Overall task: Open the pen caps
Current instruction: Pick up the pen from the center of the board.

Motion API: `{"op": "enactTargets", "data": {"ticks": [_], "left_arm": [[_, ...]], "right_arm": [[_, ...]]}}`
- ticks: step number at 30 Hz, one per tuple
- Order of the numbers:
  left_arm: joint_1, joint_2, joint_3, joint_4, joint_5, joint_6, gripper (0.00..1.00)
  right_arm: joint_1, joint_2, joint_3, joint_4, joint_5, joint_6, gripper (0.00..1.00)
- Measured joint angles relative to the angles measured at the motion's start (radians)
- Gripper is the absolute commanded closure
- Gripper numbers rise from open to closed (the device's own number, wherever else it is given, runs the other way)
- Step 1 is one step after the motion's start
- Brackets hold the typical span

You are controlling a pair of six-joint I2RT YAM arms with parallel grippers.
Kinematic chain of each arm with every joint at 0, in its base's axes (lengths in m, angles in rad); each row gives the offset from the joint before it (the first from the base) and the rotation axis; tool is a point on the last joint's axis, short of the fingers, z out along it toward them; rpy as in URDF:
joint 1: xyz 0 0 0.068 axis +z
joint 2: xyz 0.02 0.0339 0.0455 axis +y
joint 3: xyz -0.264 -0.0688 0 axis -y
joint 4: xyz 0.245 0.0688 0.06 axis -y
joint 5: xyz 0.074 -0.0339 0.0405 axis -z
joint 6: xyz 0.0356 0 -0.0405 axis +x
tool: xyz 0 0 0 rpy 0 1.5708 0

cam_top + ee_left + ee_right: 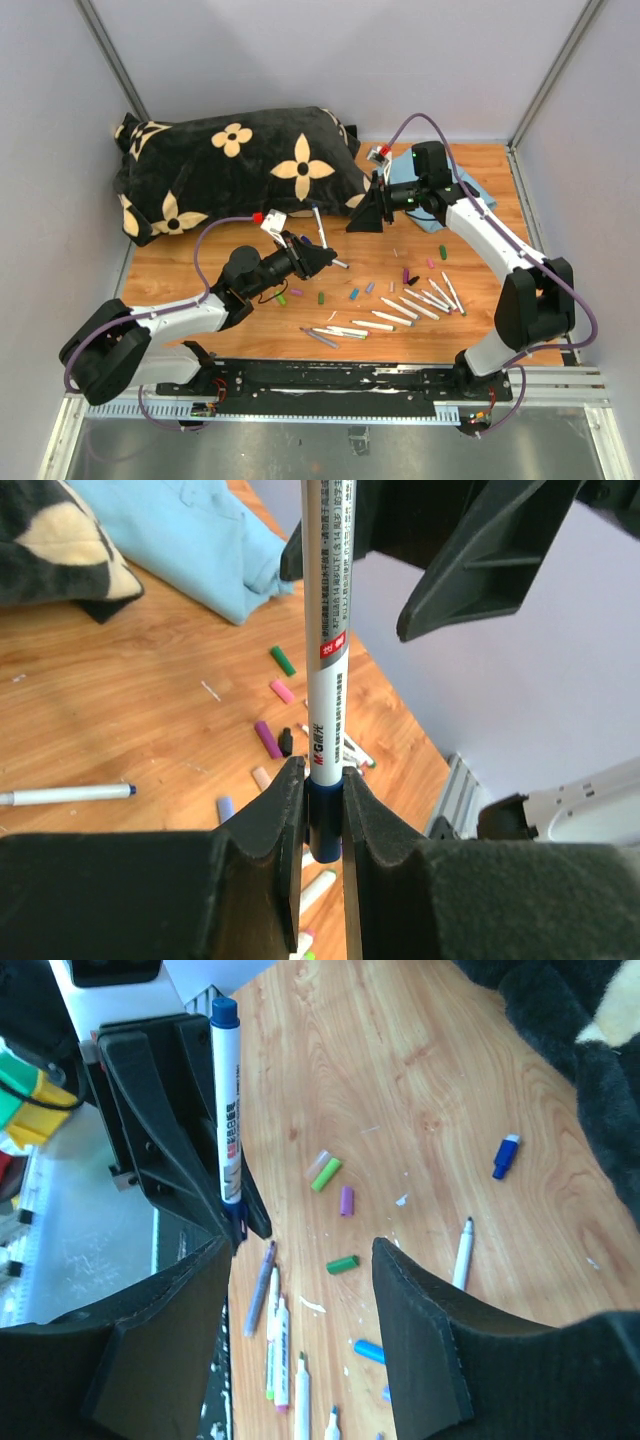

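Note:
My left gripper (322,258) (325,815) is shut on the dark blue lower end of a white-barrelled pen (318,226) (327,630) and holds it upright above the table. The pen's upper end is also blue in the right wrist view (224,1012). My right gripper (360,217) (300,1290) is open and empty, just to the right of the pen's top and apart from it. Loose pen caps lie on the wood: green (341,1264), purple (346,1200), blue (368,1350), and dark blue (507,1156). More caps (353,294) show in the top view.
Several white pens (420,300) lie at the front right and others (340,331) lie in front of the left gripper. A black flowered pillow (235,160) fills the back left. A light blue cloth (190,540) lies at the back right. Grey walls enclose the table.

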Motion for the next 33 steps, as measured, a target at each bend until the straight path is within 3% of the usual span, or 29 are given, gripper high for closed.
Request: {"op": "enactTargets", "data": {"ticks": [9,21,28,33], "left_arm": [[0.017,-0.134,0.000,-0.233,0.158,0.090,1.00],[0.020,-0.198,0.005,-0.477,0.301,0.149,1.00],[0.020,-0.198,0.031,-0.520,0.360,0.172,1.00],[0.021,-0.177,0.053,-0.552,0.396,0.187,1.00]], "right_arm": [[-0.050,-0.200,-0.001,-0.172,0.006,-0.357,0.35],[0.006,-0.356,-0.023,-0.534,0.069,-1.115,0.18],[0.119,-0.379,-0.078,-0.634,0.191,-1.360,0.02],[0.144,-0.380,-0.066,-0.703,0.233,-1.476,0.02]]}}
